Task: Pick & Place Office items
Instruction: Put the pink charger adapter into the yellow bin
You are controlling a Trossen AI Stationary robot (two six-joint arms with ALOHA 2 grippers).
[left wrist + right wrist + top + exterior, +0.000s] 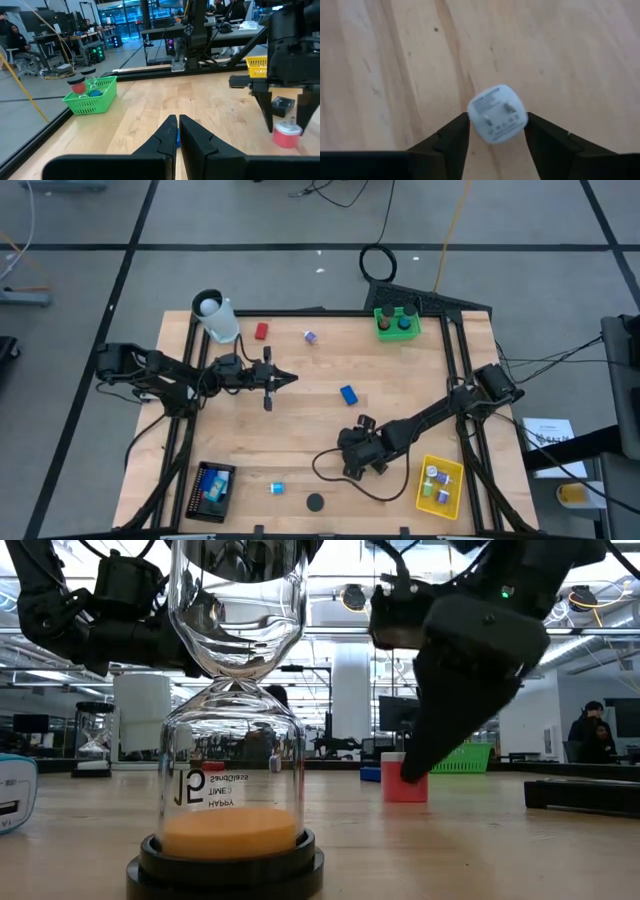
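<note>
My right gripper (353,462) (497,131) points down over the table's near middle. It is open, with a finger on each side of a small block (497,114) (287,135) that has a white top and a red body and stands on the wood. My left gripper (290,378) (178,125) is shut and hovers level left of centre, pointing at a blue block (348,394). Loose on the table lie a red block (261,331), a purple clip (310,337) and a teal piece (277,488). My right gripper comes at the white-topped block (490,102) from above, one finger (452,137) on each side of it. The block stands on the table. I cannot tell whether the fingers touch it.
An hourglass (232,740) (315,502) stands at the near edge. A black mesh tray (212,490) sits near left, a yellow tray (440,485) near right, a green tray (397,323) far right and a white cup (215,315) far left. Bare wood lies between the arms.
</note>
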